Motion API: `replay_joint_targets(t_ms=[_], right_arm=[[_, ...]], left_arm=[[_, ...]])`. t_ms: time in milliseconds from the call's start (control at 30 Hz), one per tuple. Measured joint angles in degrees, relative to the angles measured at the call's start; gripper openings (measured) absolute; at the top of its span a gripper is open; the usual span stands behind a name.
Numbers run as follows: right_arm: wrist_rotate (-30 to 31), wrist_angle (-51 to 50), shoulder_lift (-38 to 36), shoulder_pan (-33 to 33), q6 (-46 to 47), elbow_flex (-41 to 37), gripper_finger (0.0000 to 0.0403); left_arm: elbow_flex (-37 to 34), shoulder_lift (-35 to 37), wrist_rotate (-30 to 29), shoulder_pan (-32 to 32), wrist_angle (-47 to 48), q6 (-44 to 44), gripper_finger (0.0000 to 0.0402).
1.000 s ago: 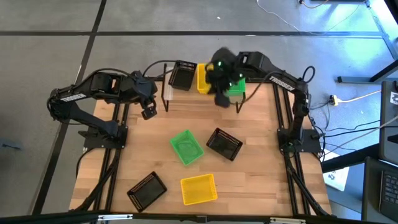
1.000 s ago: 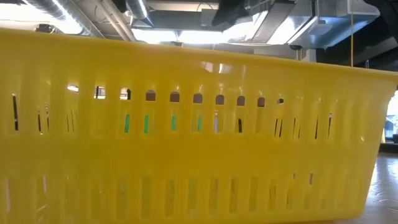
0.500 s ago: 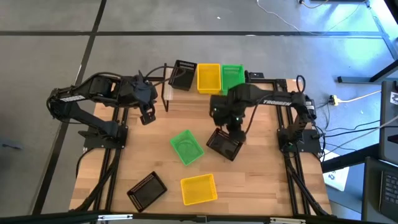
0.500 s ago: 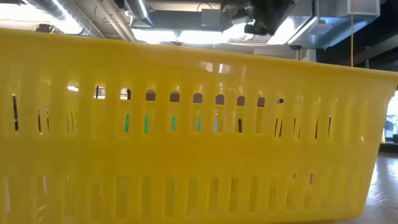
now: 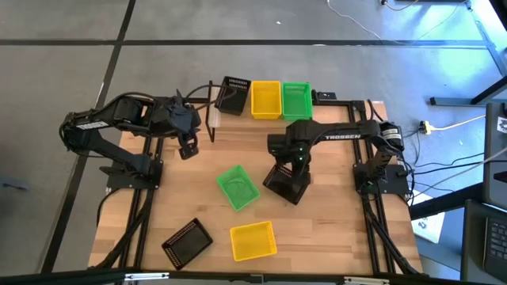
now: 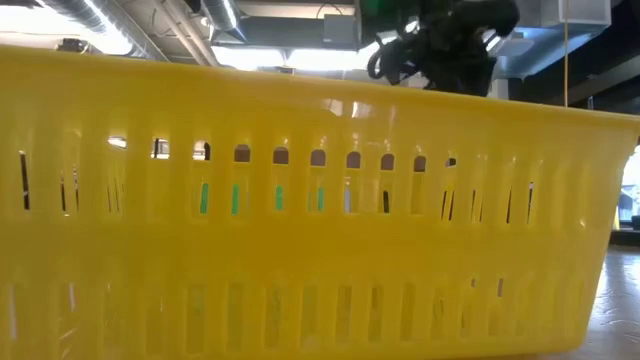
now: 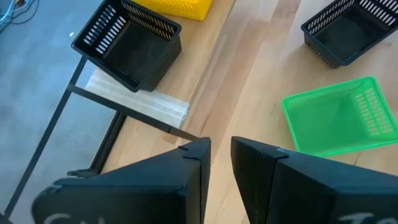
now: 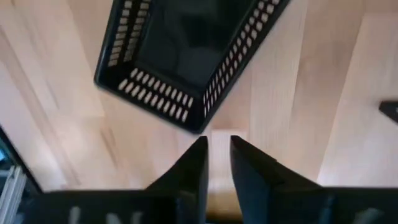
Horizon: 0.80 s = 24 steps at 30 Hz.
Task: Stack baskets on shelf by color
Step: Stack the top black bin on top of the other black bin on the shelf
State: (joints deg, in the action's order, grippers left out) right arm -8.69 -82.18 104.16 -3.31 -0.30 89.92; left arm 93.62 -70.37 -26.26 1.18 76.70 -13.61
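On the shelf [image 5: 212,113] at the table's far edge stand a black basket [image 5: 234,95], a yellow one [image 5: 266,100] and a green one [image 5: 297,99], side by side. On the table rest a green basket [image 5: 238,187], a black basket [image 5: 287,184], a yellow basket [image 5: 253,241] and another black one [image 5: 187,241]. My right gripper [image 8: 217,152] points down just over the far rim of the black basket [image 8: 186,50] at mid-table; its fingers stand a little apart with nothing between them. My left gripper [image 7: 221,155] hovers near the shelf's left end, fingers slightly apart, holding nothing.
The near yellow basket [image 6: 300,230] fills the low view, with my right arm [image 6: 440,40] showing above its rim. Bare wood lies between the loose baskets and along the table's right side [image 5: 341,206]. The floor drops off beyond the shelf.
My right gripper has left the green basket on the shelf, swung toward the table's near edge and come down, tipping to point straight down over the black basket at mid-table. The baskets have stayed in place.
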Motion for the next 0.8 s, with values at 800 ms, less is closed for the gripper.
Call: replay_joint_targets(t_ms=[800], right_arm=[[-0.37, 24.34, -0.02, -3.08, 6.47, -16.92, 0.0147]], left_arm=[[0.0, 0.0, -0.02, -0.03, -0.98, -2.78, 0.0056]])
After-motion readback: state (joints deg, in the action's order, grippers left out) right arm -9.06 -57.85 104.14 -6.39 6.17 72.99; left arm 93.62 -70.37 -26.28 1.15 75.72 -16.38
